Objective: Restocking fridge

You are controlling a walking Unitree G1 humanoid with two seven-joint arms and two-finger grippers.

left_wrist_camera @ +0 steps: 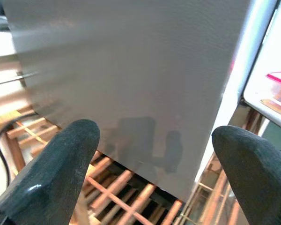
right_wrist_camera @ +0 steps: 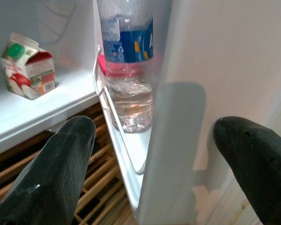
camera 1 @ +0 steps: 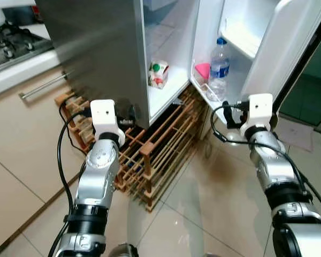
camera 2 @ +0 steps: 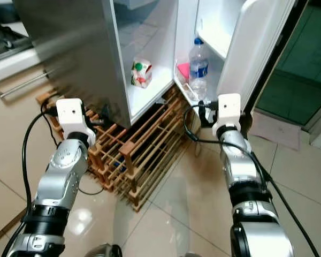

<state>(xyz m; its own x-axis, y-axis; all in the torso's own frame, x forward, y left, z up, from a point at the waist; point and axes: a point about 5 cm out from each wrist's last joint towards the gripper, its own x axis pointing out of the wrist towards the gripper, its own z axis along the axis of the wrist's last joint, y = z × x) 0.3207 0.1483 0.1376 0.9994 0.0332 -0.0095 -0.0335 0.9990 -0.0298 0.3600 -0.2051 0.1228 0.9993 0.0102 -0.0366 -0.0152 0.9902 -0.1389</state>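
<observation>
The fridge (camera 1: 99,45) stands open, its white door (camera 1: 281,45) swung out to the right. A small red, white and green carton (camera 1: 158,74) sits on the lowest inner shelf. In the door's bottom rack stand a clear water bottle (camera 1: 219,67) with a blue label and a pink-lidded container (camera 1: 203,70). My left gripper (left_wrist_camera: 154,136) is open and empty, facing the fridge's steel side low down. My right gripper (right_wrist_camera: 154,136) is open and empty too, pointing at the door's edge, with the bottle (right_wrist_camera: 129,61) just beyond it.
A wooden lattice rack (camera 1: 158,152) lies on the tiled floor under and in front of the fridge, with black cables over it. A counter with a gas hob (camera 1: 10,45) and a drawer handle (camera 1: 43,85) lies to the left. A dark doorway (camera 1: 315,91) is at the right.
</observation>
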